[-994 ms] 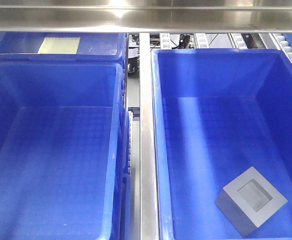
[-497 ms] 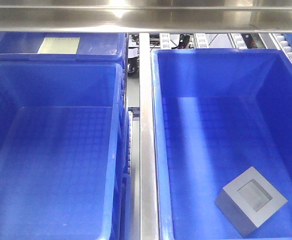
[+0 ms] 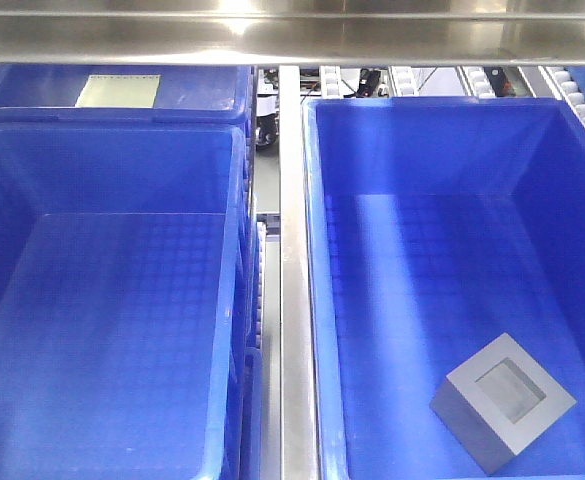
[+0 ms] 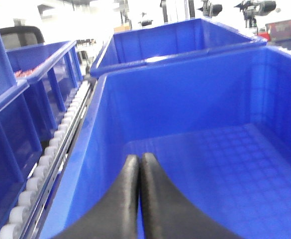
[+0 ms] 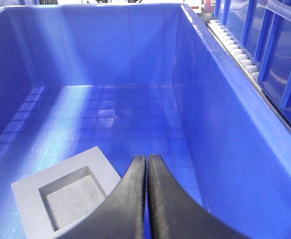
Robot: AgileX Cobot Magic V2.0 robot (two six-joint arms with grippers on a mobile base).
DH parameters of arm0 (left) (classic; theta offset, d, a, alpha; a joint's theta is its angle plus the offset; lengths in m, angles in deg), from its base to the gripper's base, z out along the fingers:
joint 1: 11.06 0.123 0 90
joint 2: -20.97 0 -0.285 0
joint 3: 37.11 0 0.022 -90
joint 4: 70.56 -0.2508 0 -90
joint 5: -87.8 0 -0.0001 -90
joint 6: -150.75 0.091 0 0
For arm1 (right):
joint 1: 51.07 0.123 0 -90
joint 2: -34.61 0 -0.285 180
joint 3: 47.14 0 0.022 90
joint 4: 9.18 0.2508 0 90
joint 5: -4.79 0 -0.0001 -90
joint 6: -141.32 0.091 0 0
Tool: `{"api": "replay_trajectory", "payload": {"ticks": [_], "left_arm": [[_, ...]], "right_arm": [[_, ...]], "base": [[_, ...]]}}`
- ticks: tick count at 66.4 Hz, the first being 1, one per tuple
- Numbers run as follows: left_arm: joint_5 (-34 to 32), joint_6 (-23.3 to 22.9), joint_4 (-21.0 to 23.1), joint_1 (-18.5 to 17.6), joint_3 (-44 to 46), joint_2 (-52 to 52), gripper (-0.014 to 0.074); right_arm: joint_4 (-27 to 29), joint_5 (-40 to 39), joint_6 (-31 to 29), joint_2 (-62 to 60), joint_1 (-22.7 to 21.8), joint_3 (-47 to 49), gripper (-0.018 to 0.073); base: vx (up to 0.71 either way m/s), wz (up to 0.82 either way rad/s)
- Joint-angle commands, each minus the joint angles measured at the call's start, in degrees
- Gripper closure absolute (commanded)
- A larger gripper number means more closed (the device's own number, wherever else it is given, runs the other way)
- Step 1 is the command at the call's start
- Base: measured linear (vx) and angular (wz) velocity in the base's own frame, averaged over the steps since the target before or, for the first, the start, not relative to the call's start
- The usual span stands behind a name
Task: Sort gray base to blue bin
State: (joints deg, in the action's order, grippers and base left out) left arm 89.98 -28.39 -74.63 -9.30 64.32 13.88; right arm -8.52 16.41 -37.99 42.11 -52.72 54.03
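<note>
In the front view I see no arm, only the gray base [image 3: 503, 403] lying in the near right corner of the blue bin [image 3: 317, 250], recess up. My right wrist view shows the right gripper [image 5: 145, 160], fingers pressed together, above the base; its near corner is hidden. Left gripper [image 4: 139, 158] fingers are together over the neighbouring bin [image 4: 93, 129]

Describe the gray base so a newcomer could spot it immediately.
Find the right-hand blue bin, beside the metal divider. In its near right corner sits the gray base: the only non-blue object, a matte cube with a square recess facing up.
</note>
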Motion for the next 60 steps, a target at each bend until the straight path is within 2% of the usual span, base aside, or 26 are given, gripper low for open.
{"api": "replay_trajectory", "payload": {"ticks": [1,60], "left_arm": [[-5.64,-0.14,0.1,0.13,1.04,0.77,0.0603],[-4.61,-0.14,0.1,0.13,0.98,0.77,0.0603]], "right_arm": [[-0.26,-3.03,-0.7,1.03,-0.15,-0.1,0.0564],[-0.26,-3.03,-0.7,1.03,-0.15,-0.1,0.0564]], "base": [[0.0,0.0],[0.0,0.0]]}}
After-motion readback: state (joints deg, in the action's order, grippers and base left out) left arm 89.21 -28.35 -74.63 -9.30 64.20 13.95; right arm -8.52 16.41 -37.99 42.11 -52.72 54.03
